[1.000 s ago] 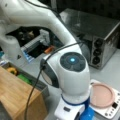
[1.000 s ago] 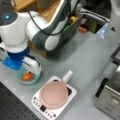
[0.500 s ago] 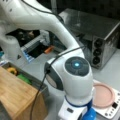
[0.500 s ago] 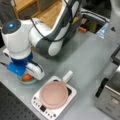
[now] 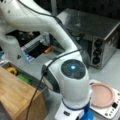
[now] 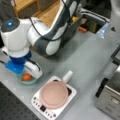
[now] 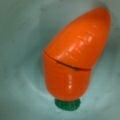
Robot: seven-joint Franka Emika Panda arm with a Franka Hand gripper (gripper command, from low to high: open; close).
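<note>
An orange toy carrot (image 7: 75, 55) with a green stub lies in a pale green bowl (image 7: 17, 37) and fills most of the wrist view; no fingers show there. In a front view my gripper (image 6: 29, 74) reaches down into the bowl (image 6: 25, 82) at the table's left, right over the carrot (image 6: 26, 77). Its white housing hides the fingertips. In a front view the arm's wrist (image 5: 72, 80) blocks the gripper and the bowl.
A pink round pan (image 6: 53, 95) (image 5: 102, 95) with a white handle sits on a white cooker (image 6: 37, 105) beside the bowl. A silver oven (image 5: 100, 37) (image 6: 112, 95) stands to the right. A wooden box (image 5: 17, 97) is at the left.
The arm has shifted only slightly above the bowl. The carrot stays in the bowl.
</note>
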